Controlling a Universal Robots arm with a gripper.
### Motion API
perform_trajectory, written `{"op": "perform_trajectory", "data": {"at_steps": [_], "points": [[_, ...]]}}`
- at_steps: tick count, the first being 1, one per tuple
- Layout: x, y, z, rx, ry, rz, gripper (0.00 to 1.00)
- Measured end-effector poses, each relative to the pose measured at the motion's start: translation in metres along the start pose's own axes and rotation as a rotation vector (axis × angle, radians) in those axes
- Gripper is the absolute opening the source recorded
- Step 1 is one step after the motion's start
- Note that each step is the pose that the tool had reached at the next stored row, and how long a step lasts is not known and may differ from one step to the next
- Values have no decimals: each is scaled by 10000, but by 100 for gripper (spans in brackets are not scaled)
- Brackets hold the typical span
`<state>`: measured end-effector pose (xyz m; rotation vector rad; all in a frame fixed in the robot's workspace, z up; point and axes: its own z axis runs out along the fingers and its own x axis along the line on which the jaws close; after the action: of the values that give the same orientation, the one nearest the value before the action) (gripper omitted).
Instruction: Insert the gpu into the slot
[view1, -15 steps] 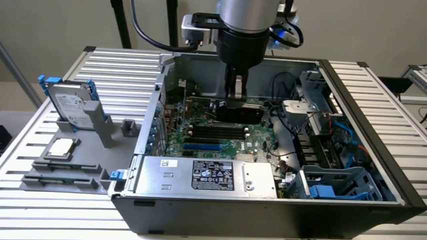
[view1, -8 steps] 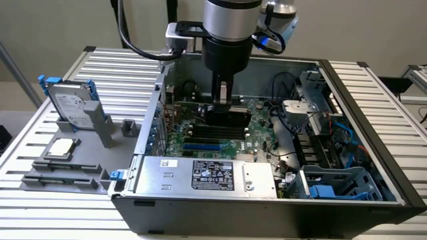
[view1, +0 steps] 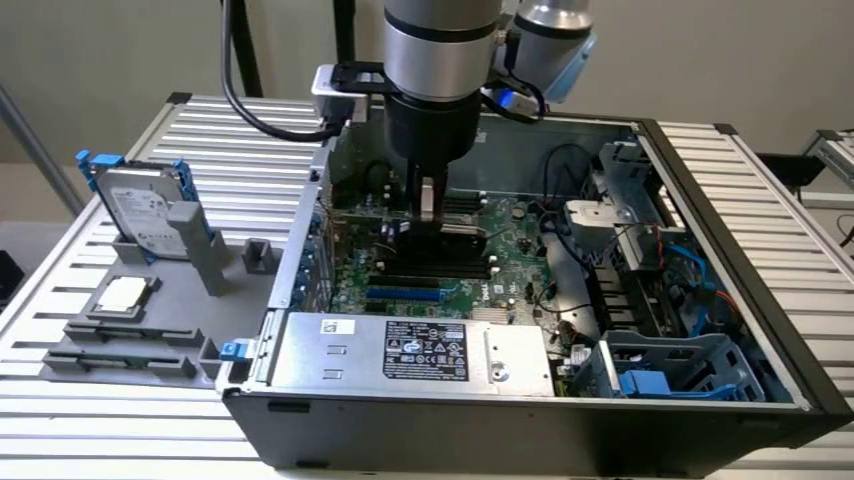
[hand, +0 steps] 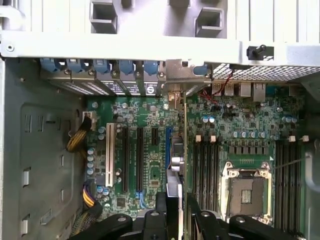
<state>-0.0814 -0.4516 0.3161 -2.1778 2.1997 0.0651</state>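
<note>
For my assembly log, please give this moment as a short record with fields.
gripper: the arm's gripper, shut on the gpu
held: gpu, a thin flat black circuit card, upright, edge-on in the wrist view
target: slot, a long narrow bright blue plastic strip on the green motherboard
relation: gpu above the motherboard, not seated in the slot
nearby: silver labelled power supply box
</note>
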Motion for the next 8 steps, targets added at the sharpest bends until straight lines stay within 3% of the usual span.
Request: {"op": "perform_trajectory", "data": {"at_steps": [8], "points": [[17, 2, 144, 0, -2, -24, 26]]}}
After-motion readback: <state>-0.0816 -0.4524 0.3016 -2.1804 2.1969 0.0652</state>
